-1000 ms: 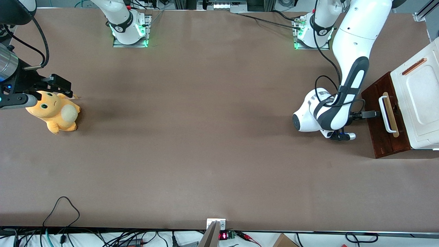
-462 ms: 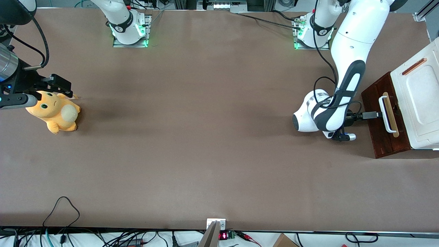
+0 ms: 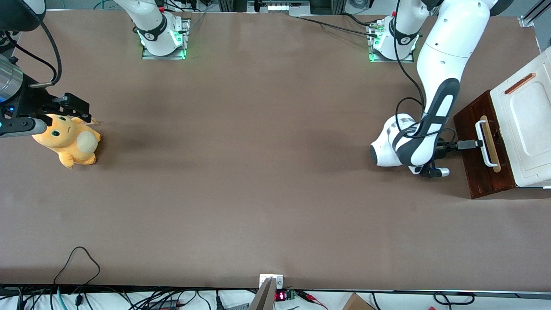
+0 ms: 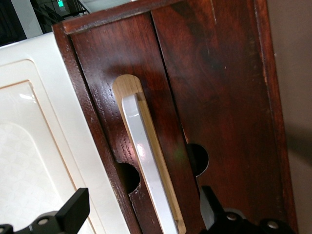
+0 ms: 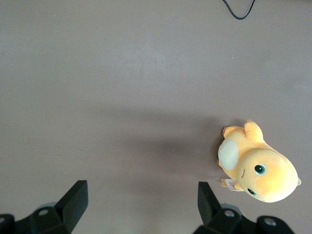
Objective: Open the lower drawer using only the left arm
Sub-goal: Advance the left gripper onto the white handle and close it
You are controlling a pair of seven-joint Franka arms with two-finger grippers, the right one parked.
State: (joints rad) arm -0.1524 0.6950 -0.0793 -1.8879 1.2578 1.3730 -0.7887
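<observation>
Looking at the working arm's end of the brown surface [image 3: 258, 172], we find the lower drawer [image 3: 482, 148] under the white cabinet top [image 3: 523, 125]; its inside is hidden from us. The left arm [image 3: 434, 116] holds its hand [image 4: 141, 219] at the white bar handle [image 4: 146, 170], fingers [image 4: 73, 212] released and spread, one on each side of the bar. Over at nine o'clock lies an orange plush toy [image 3: 69, 140], toward the parked arm's end.

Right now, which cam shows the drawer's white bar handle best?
Left wrist view: the white bar handle fills it, the open hand straddling it. The front view shows it small; the right wrist view misses it.
</observation>
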